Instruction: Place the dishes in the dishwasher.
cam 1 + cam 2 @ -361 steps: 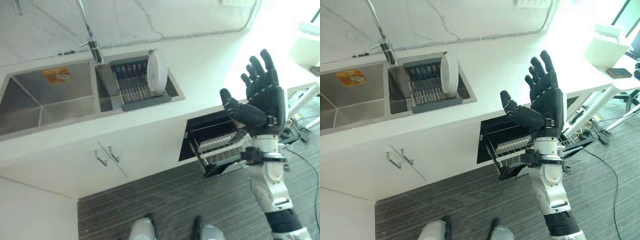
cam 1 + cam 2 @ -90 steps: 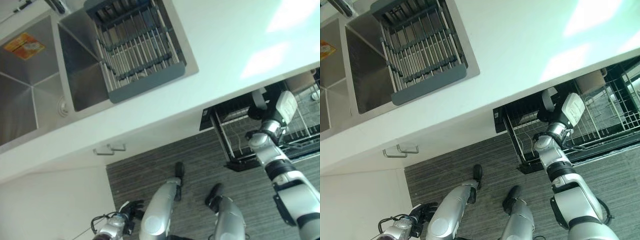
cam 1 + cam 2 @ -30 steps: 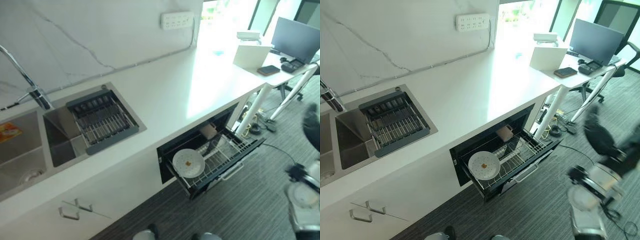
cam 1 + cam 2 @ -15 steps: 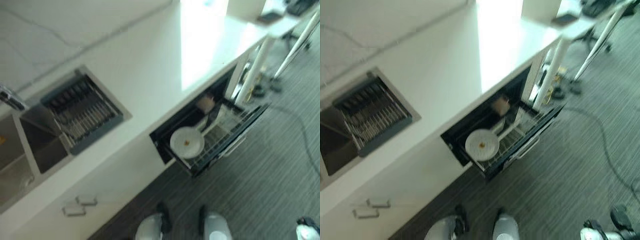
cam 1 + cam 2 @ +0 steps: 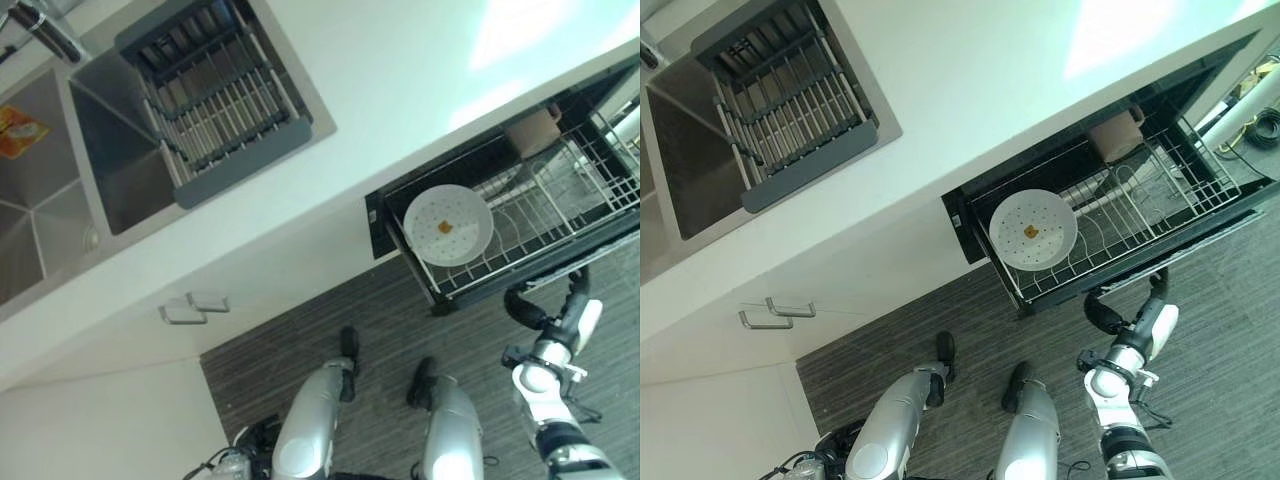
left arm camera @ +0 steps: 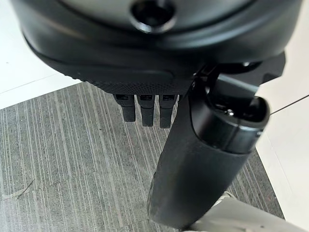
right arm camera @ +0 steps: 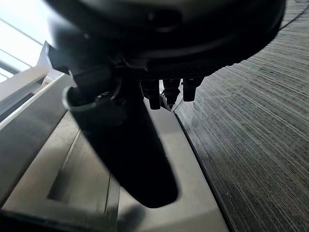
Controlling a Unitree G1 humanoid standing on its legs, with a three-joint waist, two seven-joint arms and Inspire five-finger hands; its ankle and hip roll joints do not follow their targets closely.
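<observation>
A white plate [image 5: 448, 225] with a small brown speck lies tilted in the wire rack [image 5: 565, 195] of the pulled-out dishwasher drawer. A beige cup [image 5: 532, 130] stands at the rack's back. My right hand [image 5: 1145, 322] hangs just below the drawer's front edge, holding nothing, apart from the plate. In the right wrist view its fingers [image 7: 166, 92] are relaxed over the grey drawer front [image 7: 190, 193]. My left hand [image 6: 145, 108] hangs open and idle over the striped floor.
The sink [image 5: 45, 215] holds a grey drainer rack [image 5: 215, 100] with no dishes in it. The white counter [image 5: 400, 70] runs above the drawer. Two cabinet handles [image 5: 195, 308] sit on the white front left of the dishwasher. Grey striped floor lies below.
The camera has swung down and the whole picture shifted. The plate that stood in the sink's drainer rack now lies in the dishwasher rack. My right hand has come down and hangs below the drawer's front edge.
</observation>
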